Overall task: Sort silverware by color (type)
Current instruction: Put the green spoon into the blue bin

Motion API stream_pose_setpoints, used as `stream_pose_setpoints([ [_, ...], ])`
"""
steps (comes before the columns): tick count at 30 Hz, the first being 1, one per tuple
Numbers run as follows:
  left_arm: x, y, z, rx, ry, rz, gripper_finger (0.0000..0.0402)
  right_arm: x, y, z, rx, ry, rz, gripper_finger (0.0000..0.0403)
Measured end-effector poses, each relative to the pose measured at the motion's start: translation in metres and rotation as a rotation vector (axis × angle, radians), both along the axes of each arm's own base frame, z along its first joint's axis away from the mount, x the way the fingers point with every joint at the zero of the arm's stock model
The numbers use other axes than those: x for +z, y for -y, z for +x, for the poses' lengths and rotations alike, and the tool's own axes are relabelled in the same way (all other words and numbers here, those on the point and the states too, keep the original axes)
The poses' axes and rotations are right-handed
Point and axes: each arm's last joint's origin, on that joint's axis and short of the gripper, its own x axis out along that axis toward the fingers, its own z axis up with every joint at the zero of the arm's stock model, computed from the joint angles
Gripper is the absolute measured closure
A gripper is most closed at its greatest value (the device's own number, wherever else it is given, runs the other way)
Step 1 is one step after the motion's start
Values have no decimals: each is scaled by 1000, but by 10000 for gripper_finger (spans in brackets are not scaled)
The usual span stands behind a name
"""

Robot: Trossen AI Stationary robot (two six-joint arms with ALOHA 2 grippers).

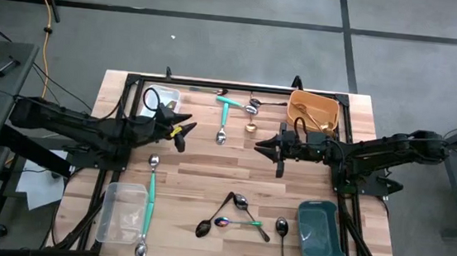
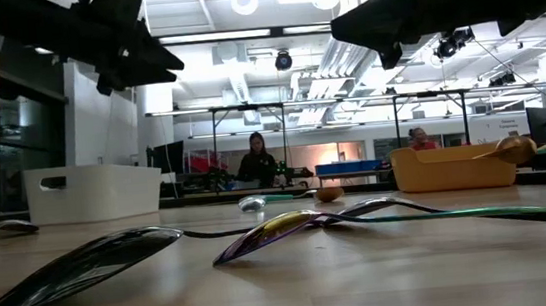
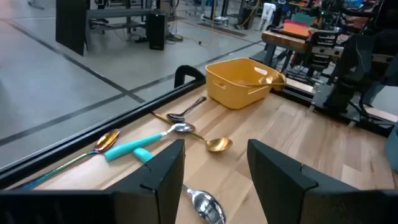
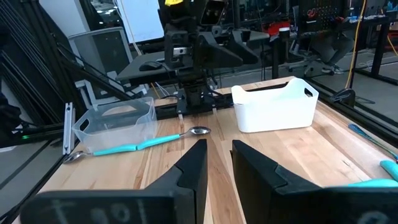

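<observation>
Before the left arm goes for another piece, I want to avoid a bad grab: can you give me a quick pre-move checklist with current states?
1. Left tool open, nothing between its fingers: ok.
2. Right tool clear of the left arm, hovering mid-table: ok.
3. Silver spoon with teal-green handle lies free on the wood ahead of the left tool: ok.
4. Small gold spoon separate from it: ok.
5. Orange rectangular plastic bin already holds gold pieces: ok.
6. White rectangular plastic bin contents: cannot tell.

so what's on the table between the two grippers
One teal-handled spoon lies on the wood between the left gripper and right gripper, bowl toward the front edge; the high view shows it.
</observation>
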Motion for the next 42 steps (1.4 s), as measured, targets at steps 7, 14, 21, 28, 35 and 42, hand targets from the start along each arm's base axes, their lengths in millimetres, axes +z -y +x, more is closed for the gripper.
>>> stream_pose_setpoints([
  [7, 10, -8, 15, 46, 141, -15, 233, 3, 1, 0, -3, 26, -15, 334],
  [14, 35, -32, 68, 131, -27, -24, 233, 6, 3, 0, -14, 64, -20, 334],
  [21, 25, -67, 124, 232, -265, -65, 233, 5, 3, 0, -14, 52, -20, 334],
  [28, -29, -96, 152, 303, -393, -231, 233, 3, 3, 0, -14, 31, -17, 334],
  [35, -78, -113, 156, 386, -471, -351, 233, 3, 3, 0, -14, 31, -17, 334],
  [42, -97, -114, 160, 372, -489, -397, 233, 3, 3, 0, -14, 32, -18, 334],
])
